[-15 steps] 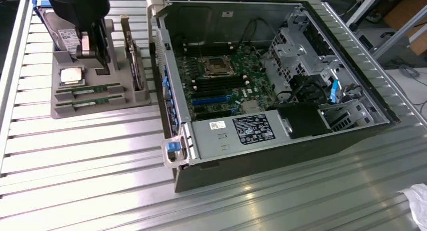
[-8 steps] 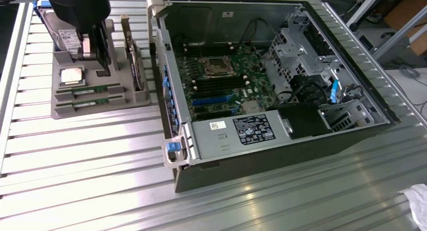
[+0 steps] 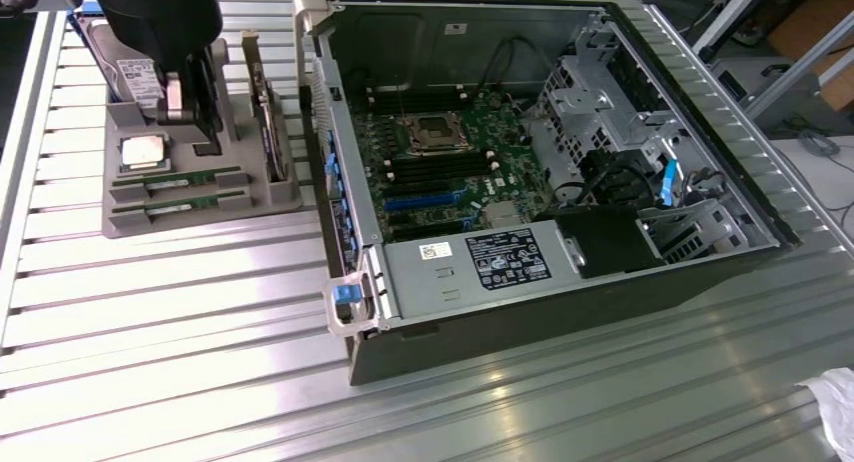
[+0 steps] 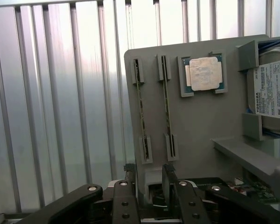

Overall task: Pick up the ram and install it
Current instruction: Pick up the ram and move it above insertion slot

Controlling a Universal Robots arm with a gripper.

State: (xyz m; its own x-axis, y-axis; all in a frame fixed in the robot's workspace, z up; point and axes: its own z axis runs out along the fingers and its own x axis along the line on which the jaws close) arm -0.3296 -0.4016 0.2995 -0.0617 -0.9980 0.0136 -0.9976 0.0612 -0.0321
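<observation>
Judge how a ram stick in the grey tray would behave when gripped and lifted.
Probably stiff: the ram is a thin board standing straight on edge, held only by end slots of the grey tray. Likely light for its length. Its narrow edge gives the gripper little to hold, so it may tilt or slip.

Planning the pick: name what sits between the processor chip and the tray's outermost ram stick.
The second ram stick, standing on edge, separates the outermost ram stick from the processor chip; the wrist view shows it.

Bright light glares in patches off the long-slatted, silvery metal table (image 3: 160,312).
</observation>
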